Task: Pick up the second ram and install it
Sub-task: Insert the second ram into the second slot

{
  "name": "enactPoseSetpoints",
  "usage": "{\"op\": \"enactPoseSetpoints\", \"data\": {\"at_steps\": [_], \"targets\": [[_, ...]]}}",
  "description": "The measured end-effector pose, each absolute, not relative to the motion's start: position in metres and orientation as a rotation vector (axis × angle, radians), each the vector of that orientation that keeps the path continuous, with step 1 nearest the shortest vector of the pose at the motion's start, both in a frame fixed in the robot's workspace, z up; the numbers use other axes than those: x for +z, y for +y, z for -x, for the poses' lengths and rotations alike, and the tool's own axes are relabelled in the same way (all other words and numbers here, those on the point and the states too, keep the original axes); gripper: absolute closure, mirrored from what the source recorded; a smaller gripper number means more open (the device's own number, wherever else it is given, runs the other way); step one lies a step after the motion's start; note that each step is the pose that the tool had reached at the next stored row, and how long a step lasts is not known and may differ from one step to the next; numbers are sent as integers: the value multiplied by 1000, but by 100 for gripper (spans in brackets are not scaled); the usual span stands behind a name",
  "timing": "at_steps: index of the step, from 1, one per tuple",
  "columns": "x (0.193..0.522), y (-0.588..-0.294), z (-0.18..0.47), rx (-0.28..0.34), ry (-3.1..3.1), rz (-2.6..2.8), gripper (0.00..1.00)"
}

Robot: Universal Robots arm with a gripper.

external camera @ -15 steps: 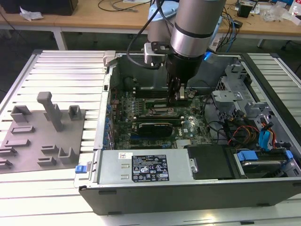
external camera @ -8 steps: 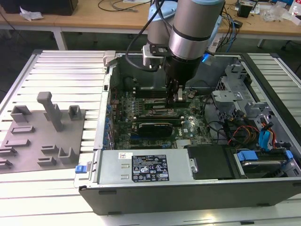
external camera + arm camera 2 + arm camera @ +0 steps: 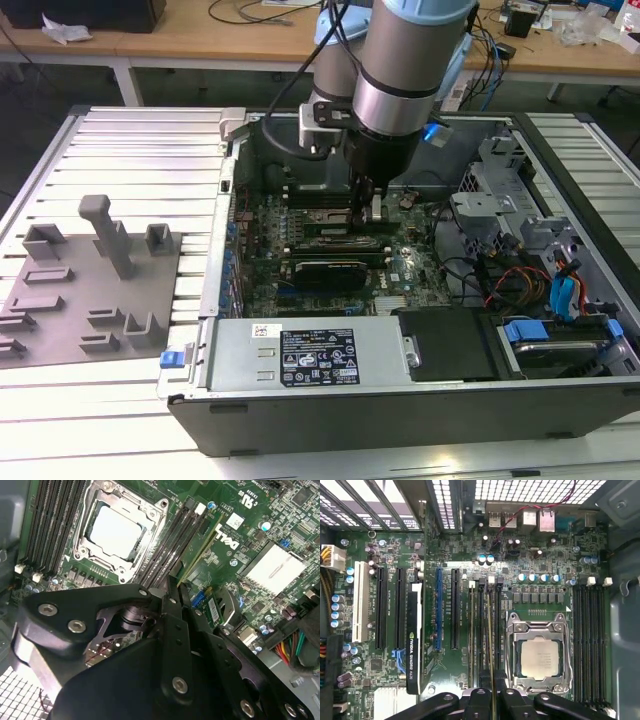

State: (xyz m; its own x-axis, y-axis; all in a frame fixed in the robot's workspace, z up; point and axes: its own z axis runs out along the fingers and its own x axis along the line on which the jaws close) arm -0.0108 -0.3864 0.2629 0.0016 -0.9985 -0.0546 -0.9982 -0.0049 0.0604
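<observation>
Ram stick (image 3: 490,645), pinched edge-on in my closed gripper (image 3: 492,700), runs lengthwise along the memory slots (image 3: 481,630) beside the CPU socket (image 3: 538,652), directly above one

Looked like a robotics lab. Opened PC case (image 3: 400,380) sat on a slatted metal bench (image 3: 130,160). Cable-strewn wooden desks (image 3: 200,45) stood behind.
</observation>
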Motion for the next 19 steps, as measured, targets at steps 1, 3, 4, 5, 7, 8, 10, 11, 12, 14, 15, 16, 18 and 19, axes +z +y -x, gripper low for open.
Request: {"op": "enactPoseSetpoints", "data": {"at_steps": [1, 3, 4, 5, 7, 8, 10, 11, 12, 14, 15, 16, 18, 19], "targets": [[261, -386, 11, -128, -2213, -2220, 86], [258, -386, 11, -128, -2213, -2220, 86], [258, -386, 11, -128, -2213, -2220, 86], [255, -386, 11, -128, -2213, -2220, 86], [250, -386, 11, -128, -2213, -2220, 86], [249, -386, 11, -128, -2213, -2220, 86], [245, -386, 11, -128, -2213, -2220, 86], [244, -386, 11, -128, -2213, -2220, 86], [242, -386, 11, -128, -2213, -2220, 86], [238, -386, 11, -128, -2213, -2220, 86], [237, -386, 12, -128, -2213, -2220, 86], [237, -386, 12, -128, -2213, -2220, 86], [236, -386, 16, -127, -2213, -2220, 86], [236, -386, 18, -128, -2213, -2220, 86]]}}
